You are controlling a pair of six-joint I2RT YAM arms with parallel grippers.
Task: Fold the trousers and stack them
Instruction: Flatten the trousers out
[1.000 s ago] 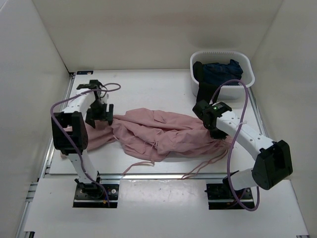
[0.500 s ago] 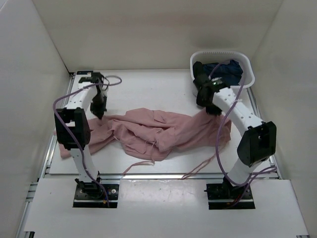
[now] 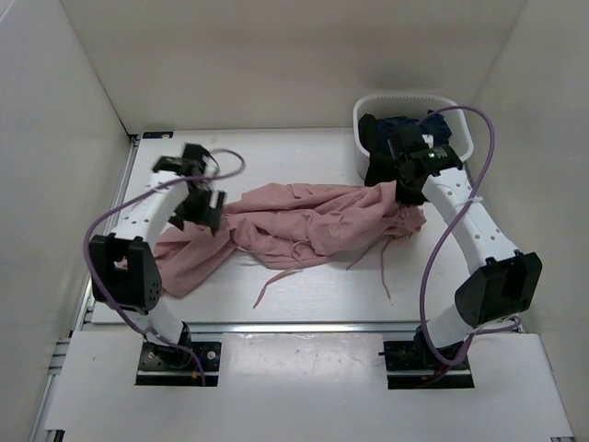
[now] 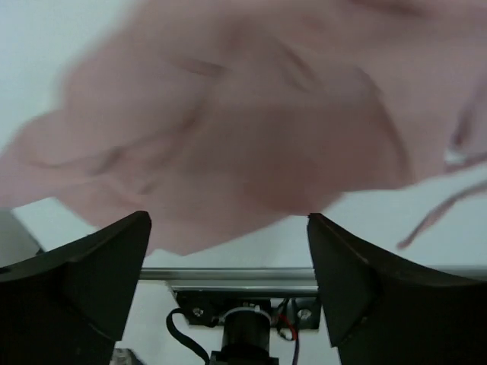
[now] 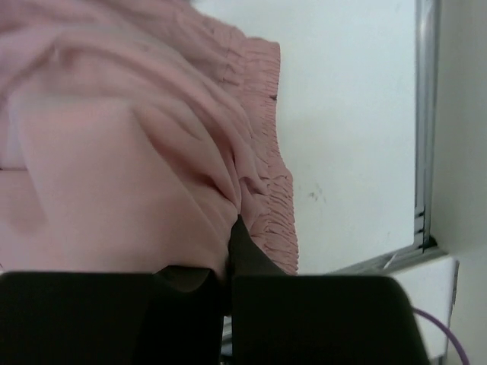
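White rectangular plastic basket (image 3: 405, 98) at back right corner of flat white table (image 3: 294, 157); holds crumpled dark blue garment (image 3: 440, 126), with black garment (image 3: 369, 131) at its left end, hanging over front wall. Aluminium rail (image 3: 304, 325) runs along table's near edge. Plain white walls (image 3: 276, 55) enclose back and both sides.

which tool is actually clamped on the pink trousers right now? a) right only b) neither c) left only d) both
a: the right tool is shut on the trousers beside the gathered waistband, while the left tool is open, its fingers wide apart in the left wrist view.
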